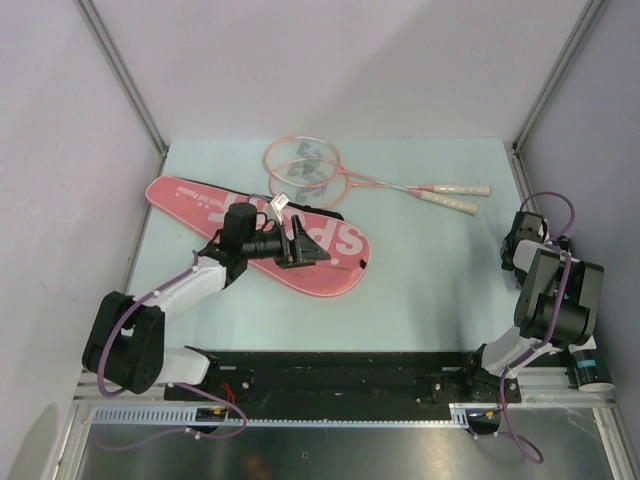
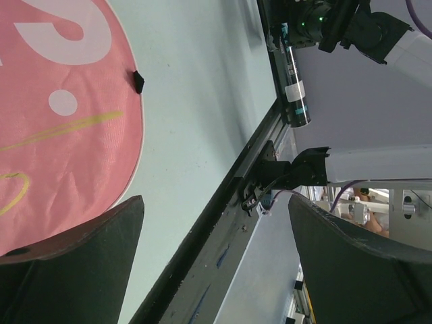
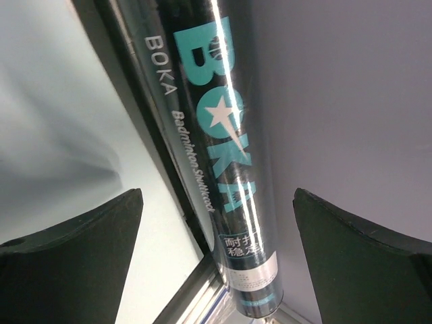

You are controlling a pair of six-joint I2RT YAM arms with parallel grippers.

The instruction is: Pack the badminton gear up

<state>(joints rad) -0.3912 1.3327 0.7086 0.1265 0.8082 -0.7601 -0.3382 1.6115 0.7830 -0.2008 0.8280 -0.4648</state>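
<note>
The pale green tabletop (image 1: 430, 285) fills the middle of the top view. On its left half lies the pink bag (image 1: 190, 200), slanting from the upper left down toward the centre, white lettering facing up. Just beside its upper edge, in the upper middle, the two rackets (image 1: 300, 165) lie with heads overlapping and white handles pointing right. The dark tube (image 1: 597, 370) sits in the lower right corner, off the tabletop and beside my right arm's base; in the right wrist view it runs top to bottom along the dark rail, showing teal BOKA lettering. My left hand (image 1: 303, 246) hangs over the bag's wide end, fingers spread wide with nothing between them. My right hand (image 3: 216, 202) is spread wide too and grips nothing; the tube shows between its fingers, though I cannot tell how close it is. The small white thing (image 1: 279, 202) seen at the bag's upper edge is part of my left hand, above the bag.
</note>
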